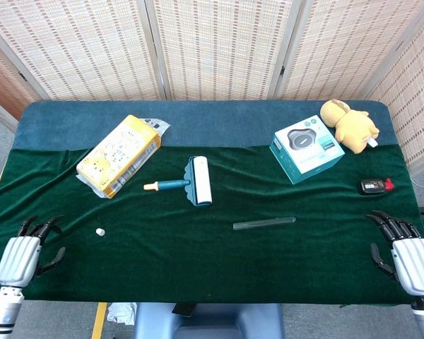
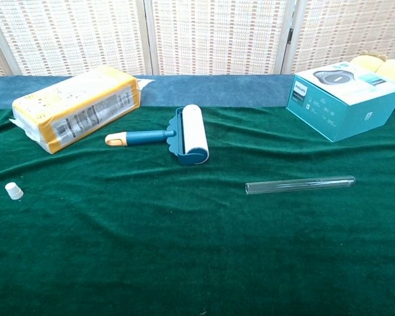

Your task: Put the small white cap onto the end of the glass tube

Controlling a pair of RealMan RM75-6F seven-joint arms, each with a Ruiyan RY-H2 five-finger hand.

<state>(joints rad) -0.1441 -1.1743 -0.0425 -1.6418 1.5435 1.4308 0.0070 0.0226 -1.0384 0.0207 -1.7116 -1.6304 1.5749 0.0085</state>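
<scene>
Your left hand [image 1: 18, 256] has its fingers spread and holds nothing, low at the table's near edge; the small white cap [image 1: 99, 231] lies at its two o'clock. Your right hand [image 1: 410, 258] is likewise spread and empty, with the glass tube [image 1: 264, 223] at its ten o'clock on the green cloth [image 1: 198, 254].

The lint roller [image 1: 196, 181] lies mid-table. The cap [image 1: 99, 231] sits before it to the left. The glass tube [image 1: 264, 223] lies before it to the right.

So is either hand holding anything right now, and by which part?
Nothing is held. The left hand and right hand are both empty; the white cap and glass tube lie untouched on the cloth.
</scene>
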